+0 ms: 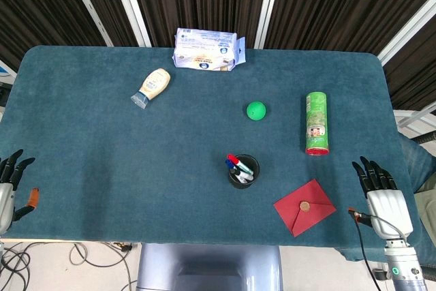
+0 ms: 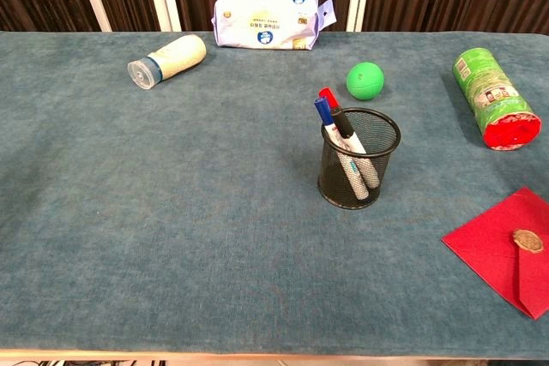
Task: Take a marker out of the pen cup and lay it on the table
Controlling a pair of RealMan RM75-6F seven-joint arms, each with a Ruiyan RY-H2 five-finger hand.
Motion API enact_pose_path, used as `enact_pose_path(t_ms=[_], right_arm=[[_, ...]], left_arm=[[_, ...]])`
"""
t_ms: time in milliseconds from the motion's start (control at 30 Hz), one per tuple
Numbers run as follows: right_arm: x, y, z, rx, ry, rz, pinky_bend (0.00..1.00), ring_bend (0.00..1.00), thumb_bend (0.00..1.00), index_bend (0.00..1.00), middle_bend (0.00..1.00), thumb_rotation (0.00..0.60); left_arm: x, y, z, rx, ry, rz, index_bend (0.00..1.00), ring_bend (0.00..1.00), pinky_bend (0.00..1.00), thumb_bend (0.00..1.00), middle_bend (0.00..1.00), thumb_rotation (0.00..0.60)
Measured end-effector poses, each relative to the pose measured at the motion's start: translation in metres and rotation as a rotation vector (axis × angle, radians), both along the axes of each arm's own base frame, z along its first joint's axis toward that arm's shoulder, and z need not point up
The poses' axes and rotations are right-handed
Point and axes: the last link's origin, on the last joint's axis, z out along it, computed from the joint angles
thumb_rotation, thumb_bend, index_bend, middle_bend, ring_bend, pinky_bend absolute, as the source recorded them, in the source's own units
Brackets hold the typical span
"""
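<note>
Right now, step: nothing is started; you have not yet reached for anything, so the approach comes first.
Pen cup: the black mesh pen cup (image 2: 358,159) stands upright near the middle of the table (image 1: 102,168), slightly toward your right side.
Markers: the markers (image 2: 341,139) lean inside it toward its left rim, with red, blue and black caps sticking up above the mesh. No marker lies on the cloth.
Right hand: your right hand (image 1: 381,192) hovers over the table's near right edge, fingers spread and holding nothing, well apart from the cup.
Left hand: your left hand (image 1: 12,185) hovers over the near left edge, only partly visible, fingers spread and empty, farther from the cup.
Neighbours: the red envelope (image 1: 304,206) lies between your right hand and the cup; the green ball (image 1: 256,110) and green can (image 1: 317,123) lie beyond it.
Next move: I judge the right hand the better choice; bring it over the envelope, come down from above, and pinch one cap. The caps sit close together, so single one out and lift straight up, lest the light cup tip.
</note>
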Motion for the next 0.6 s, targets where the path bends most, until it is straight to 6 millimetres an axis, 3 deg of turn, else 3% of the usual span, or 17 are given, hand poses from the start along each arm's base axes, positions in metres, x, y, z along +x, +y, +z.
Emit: enact_pose_path(t_ms=[600], right_arm=[[0.0036, 0.0019, -0.0014, 0.011, -0.011, 0.007, 0.16, 0.08, 0.19, 0.05, 0.00, 0.600]], left_arm=[[0.0010, 0.0001, 0.0018, 0.011, -0.012, -0.009, 0.16, 0.07, 0.04, 0.42, 0.04, 0.600]])
